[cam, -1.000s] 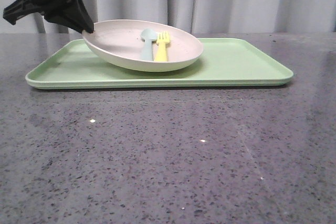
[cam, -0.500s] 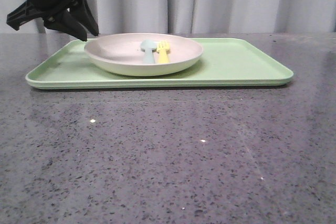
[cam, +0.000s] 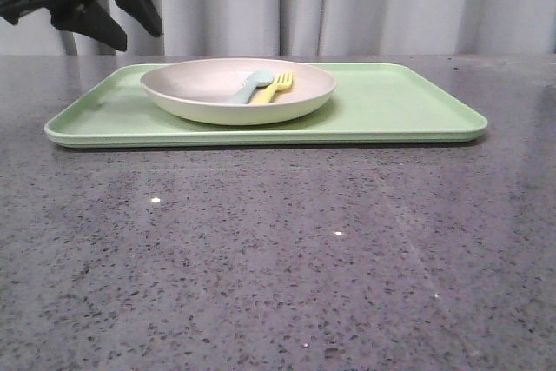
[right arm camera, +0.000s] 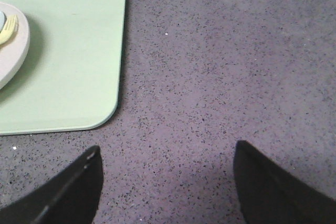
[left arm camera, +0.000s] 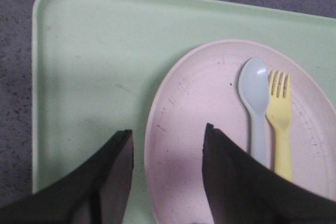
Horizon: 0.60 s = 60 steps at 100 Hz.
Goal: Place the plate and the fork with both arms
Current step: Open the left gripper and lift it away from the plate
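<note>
The plate [cam: 238,90] lies flat on the tray [cam: 400,106], toward its left end, holding the fork [cam: 272,89] beside a spoon [cam: 246,89]. My left gripper [cam: 113,13] hangs parted above the tray's left end; my right gripper [right arm camera: 167,182] gapes over the table [right arm camera: 226,66].

Curtained test bench, speckled stone countertop [cam: 278,258]

Plate [cam: 208,97] on tray's [cam: 408,110] left half, fork [cam: 274,87] and spoon [cam: 249,86] inside
</note>
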Motion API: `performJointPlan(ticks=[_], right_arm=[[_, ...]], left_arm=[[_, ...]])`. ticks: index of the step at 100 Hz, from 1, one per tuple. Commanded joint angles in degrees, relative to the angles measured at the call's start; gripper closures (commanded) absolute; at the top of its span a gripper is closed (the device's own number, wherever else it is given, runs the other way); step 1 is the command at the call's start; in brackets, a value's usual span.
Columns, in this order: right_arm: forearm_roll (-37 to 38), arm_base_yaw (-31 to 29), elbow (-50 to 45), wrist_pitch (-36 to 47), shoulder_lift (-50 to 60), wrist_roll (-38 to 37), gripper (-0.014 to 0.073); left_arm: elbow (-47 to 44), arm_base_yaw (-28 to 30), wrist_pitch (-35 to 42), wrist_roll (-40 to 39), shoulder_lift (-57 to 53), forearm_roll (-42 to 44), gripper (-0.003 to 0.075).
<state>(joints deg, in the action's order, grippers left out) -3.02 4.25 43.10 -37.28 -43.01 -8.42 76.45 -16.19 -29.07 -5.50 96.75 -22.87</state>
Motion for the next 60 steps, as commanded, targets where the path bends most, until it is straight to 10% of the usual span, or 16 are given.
performJointPlan(ticks=[1,60], right_arm=[[0.29,0.26,2.47,3.05,-0.28,0.50,0.0067],[0.33,9.50,18.51,-3.59,-15.48,0.50,0.0067]], left_arm=[[1.76,-0.46,1.06,-0.13,-4.90,1.89,0.0409],[-15.21,-0.46,1.34,-0.13,-27.40,8.92,0.0409]])
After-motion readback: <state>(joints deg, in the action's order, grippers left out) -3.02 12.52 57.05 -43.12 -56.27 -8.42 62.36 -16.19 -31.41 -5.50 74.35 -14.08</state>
